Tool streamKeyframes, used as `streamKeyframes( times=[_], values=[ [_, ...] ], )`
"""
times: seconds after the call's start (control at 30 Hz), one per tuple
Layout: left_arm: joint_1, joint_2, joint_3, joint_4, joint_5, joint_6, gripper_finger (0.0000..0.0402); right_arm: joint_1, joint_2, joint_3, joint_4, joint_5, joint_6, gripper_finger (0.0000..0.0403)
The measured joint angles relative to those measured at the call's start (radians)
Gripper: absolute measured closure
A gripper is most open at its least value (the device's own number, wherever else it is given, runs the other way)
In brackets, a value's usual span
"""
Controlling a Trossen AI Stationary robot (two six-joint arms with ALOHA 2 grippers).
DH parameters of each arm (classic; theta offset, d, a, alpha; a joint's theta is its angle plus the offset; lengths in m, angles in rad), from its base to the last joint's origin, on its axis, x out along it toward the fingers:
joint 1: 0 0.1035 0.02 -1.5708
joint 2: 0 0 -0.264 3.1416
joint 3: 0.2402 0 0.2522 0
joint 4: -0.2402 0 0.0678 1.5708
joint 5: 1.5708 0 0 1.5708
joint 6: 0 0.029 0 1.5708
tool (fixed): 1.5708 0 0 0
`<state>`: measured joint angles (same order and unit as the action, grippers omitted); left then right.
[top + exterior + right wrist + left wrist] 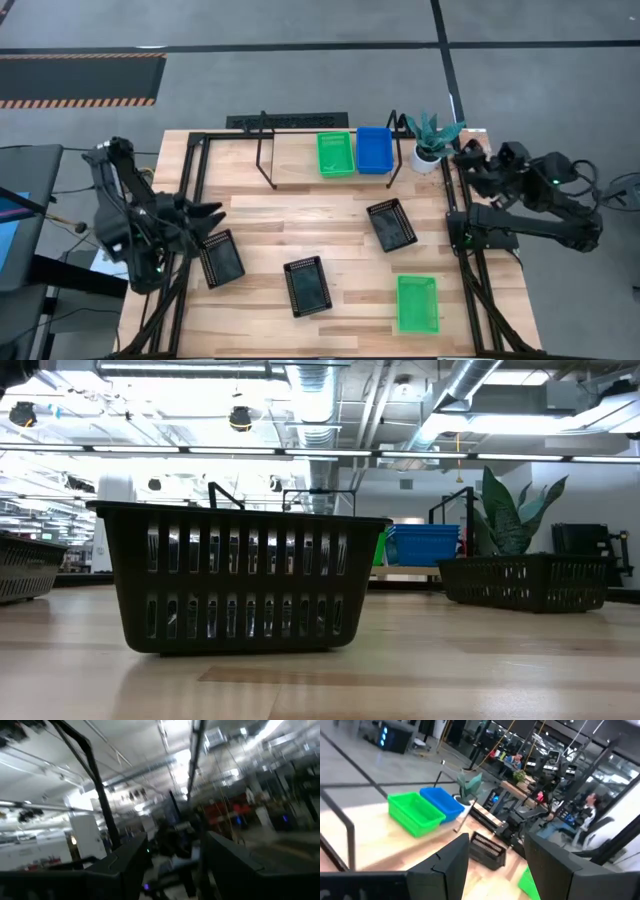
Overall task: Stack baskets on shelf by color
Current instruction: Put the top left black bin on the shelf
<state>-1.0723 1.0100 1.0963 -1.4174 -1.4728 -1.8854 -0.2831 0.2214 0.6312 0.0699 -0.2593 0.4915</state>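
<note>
Closest to the low camera stands a black basket [238, 577], upright on the table [270, 215] with its mouth up, so it can be taken by the rim. From above I count three black baskets on the table: one under my left gripper [212, 219] at the left edge [221, 259], one in the middle [307, 286] which I judge to be the near one in the low view, and one more to the right [392, 224]. One green basket [417, 303] lies near the front right, well apart from the rest. On the shelf [290, 160] at the back, a green basket [335, 153] and a blue basket [374, 149] already sit side by side, each starting its own colour place; the left part of the plank is still bare, and I think it is kept for the black ones. Whether more baskets are nested inside these two I cannot tell. My left gripper hangs with its fingers [447, 865] apart and nothing between them, pointed across the table, so I judge it is ready to go down on the black basket beside it. My right gripper [472, 160] waits at the right back corner near the potted plant [432, 135], with its fingers [125, 857] apart and empty, away from the work so the two arms do not meet.
</note>
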Motion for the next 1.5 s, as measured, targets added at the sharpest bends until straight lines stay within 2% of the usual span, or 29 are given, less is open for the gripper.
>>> streamKeyframes(
  times=[0.17,0.3,0.43,0.53,0.67,0.77,0.83,0.97,1.07,1.23,1.5],
  values=[
    [0.027,0.012,-0.034,0.109,-0.081,-0.01,0.0223,0.0,0.013,0.0,-0.137,0.032,0.039,0.0179],
    [0.064,0.011,0.017,0.165,-0.084,0.055,0.0223,0.001,0.015,0.0,-0.103,0.029,0.022,0.0179],
    [0.126,-0.009,0.16,0.157,-0.021,0.164,0.0223,-0.006,0.011,0.0,0.028,0.037,-0.018,0.0179],
    [0.185,-0.023,0.296,0.156,0.043,0.32,0.0223,-0.017,0.011,0.019,0.054,0.048,-0.07,0.0179],
    [0.288,-0.024,0.433,0.154,0.141,0.485,0.0223,-0.04,0.011,0.064,-0.042,0.086,-0.105,0.0179],
    [0.376,-0.025,0.452,0.138,0.261,0.581,0.0223,-0.053,0.012,0.1,-0.175,0.108,-0.082,0.0179],
    [0.432,-0.02,0.449,0.077,0.35,0.565,0.0223,-0.055,0.011,0.121,-0.24,0.108,-0.055,0.0179],
    [0.524,-0.004,0.38,-0.04,0.547,0.44,0.0223,-0.048,0.011,0.148,-0.344,0.106,-0.054,0.0179],
    [0.565,0.005,0.298,-0.058,0.726,0.376,0.0223,-0.044,0.011,0.15,-0.354,0.106,-0.082,0.0179],
    [0.587,0.006,0.124,0.044,1.0,0.36,0.0223,-0.046,0.011,0.15,-0.352,0.112,-0.099,0.0179],
    [0.59,0.005,-0.15,0.229,1.274,0.442,0.0223,-0.047,0.011,0.15,-0.351,0.132,-0.073,0.0179]
  ],
)
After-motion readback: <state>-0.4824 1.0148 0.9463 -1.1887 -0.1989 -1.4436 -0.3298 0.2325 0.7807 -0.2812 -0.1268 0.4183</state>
